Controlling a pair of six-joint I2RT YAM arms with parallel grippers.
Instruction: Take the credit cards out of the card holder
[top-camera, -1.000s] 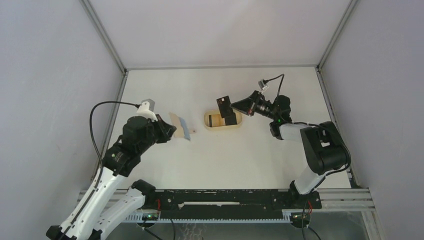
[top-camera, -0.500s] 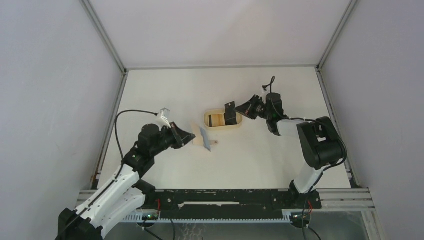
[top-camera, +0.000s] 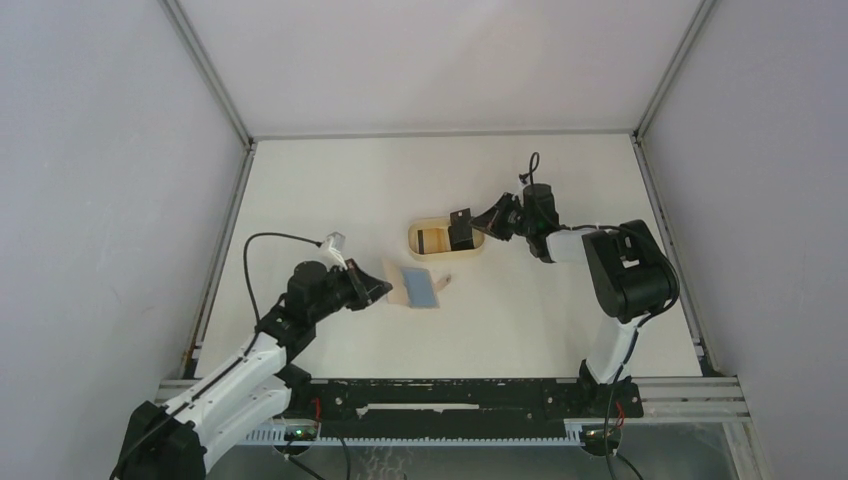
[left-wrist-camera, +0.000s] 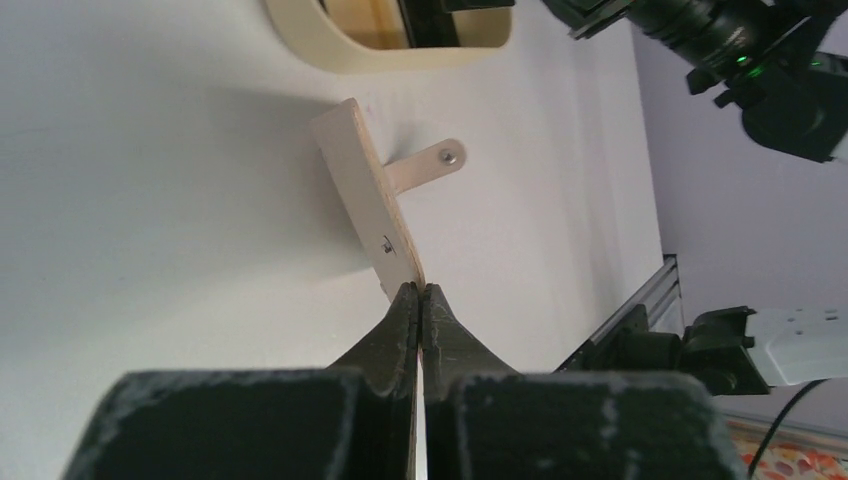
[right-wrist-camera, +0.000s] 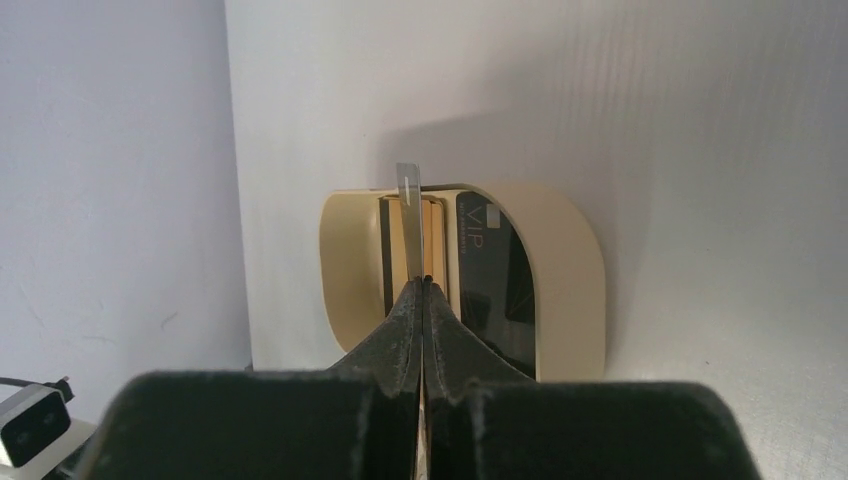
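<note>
**Station status: card holder in left gripper, one card in right gripper**

The white table (top-camera: 330, 190) carries all the items. The left arm (top-camera: 250, 350) reaches in from the near left. The right arm (top-camera: 620, 270) reaches toward the table centre from the right.

The oval wooden tray (top-camera: 415, 232) sits near the table centre. In the right wrist view, the tray (right-wrist-camera: 575, 280) contains two cards lying flat. A black card marked VIP (right-wrist-camera: 495, 285) lies on one side and a tan-brown card (right-wrist-camera: 432, 225) with a dark stripe lies beside it.

The card holder (top-camera: 415, 287) is near the tray, on the side closer to the arm bases and apart from it. It is tilted, with a blue-grey face showing from above. The left gripper (top-camera: 385, 290) has its jaws closed on the near edge of the card holder (left-wrist-camera: 365, 190). Whether the far end rests on the table cannot be determined.

The right gripper (top-camera: 473, 226) has its jaws pinched on a dark card (top-camera: 461, 228). This card is held on edge over the right end of the tray. It appears edge-on in the wrist view (right-wrist-camera: 410, 215).

The closing tab (left-wrist-camera: 420, 168) extends flat from the card holder, with its snap (left-wrist-camera: 450, 155) visible.
</note>
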